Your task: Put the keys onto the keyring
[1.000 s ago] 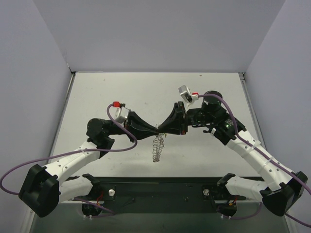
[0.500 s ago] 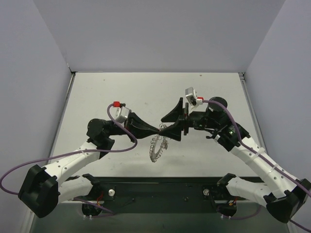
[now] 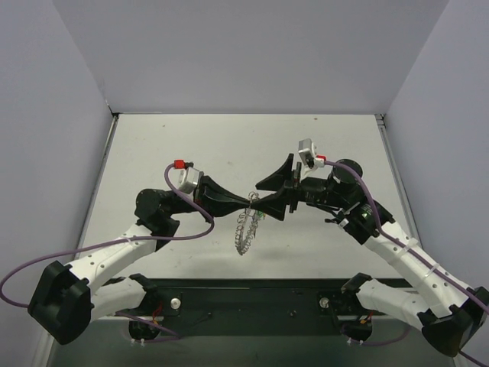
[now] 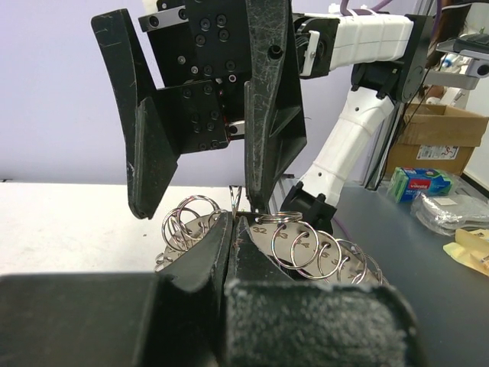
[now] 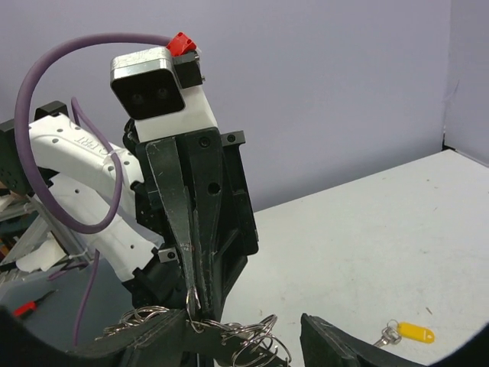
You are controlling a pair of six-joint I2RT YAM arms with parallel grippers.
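We find the left gripper point(image 3: 249, 201) clenched on the keyring point(image 3: 245, 231), which hangs below it. The right gripper point(image 3: 260, 197) is released, jaws spread either side of the left tips.

Left wrist view. The flat band that holds the small rings of the keyring point(image 4: 309, 246) carries stamped digits that read as "32". The white label on the cardboard box point(image 4: 442, 130) and the print on the coloured packet point(image 4: 419, 183) are too small to read.
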